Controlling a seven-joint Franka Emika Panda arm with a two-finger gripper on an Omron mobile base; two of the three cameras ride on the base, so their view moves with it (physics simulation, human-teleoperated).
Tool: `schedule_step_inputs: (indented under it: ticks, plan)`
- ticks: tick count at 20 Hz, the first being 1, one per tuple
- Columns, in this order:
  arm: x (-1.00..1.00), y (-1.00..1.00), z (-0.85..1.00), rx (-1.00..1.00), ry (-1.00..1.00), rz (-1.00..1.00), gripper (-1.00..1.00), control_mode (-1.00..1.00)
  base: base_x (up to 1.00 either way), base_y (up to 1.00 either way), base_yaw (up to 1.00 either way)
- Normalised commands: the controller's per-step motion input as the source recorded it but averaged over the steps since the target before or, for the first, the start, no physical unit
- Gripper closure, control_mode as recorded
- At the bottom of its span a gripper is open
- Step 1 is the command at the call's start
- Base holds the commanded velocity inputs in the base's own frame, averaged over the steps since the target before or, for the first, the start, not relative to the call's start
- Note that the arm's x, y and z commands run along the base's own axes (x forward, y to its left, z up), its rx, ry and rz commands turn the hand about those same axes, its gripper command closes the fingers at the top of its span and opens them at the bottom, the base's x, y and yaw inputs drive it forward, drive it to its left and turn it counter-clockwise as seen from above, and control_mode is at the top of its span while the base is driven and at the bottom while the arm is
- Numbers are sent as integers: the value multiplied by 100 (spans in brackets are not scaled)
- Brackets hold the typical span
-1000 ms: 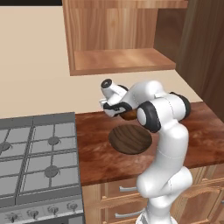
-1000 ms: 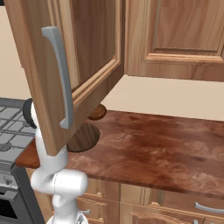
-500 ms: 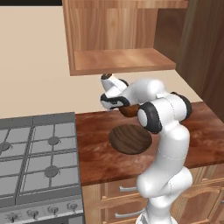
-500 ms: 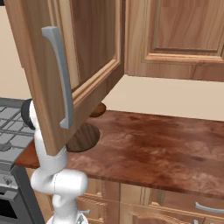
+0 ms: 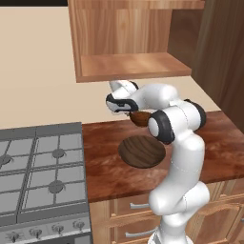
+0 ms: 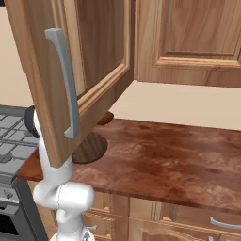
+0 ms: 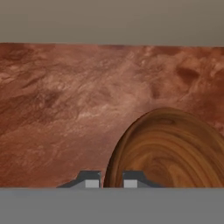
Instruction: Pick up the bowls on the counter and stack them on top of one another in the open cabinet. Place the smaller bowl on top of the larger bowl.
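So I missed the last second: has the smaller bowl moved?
Yes. In the left base view the smaller bowl, held in the gripper, has risen from beside the larger bowl toward the cabinet shelf.

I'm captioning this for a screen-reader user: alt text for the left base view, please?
The robot's hand holds the smaller bowl above the counter. The larger bowl lies on the counter below the open cabinet.
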Motion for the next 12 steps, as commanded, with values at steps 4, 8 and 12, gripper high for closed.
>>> schedule_step_inputs:
  ticks: [4, 8, 12]
  plan:
    - [-18, 7, -4, -2, 10, 0, 100, -100, 0, 0, 0]
    - [-32, 8, -19, -1, -2, 0, 100, -100, 0, 0, 0]
    - [-48, 4, -31, -1, -16, 0, 100, -100, 0, 0, 0]
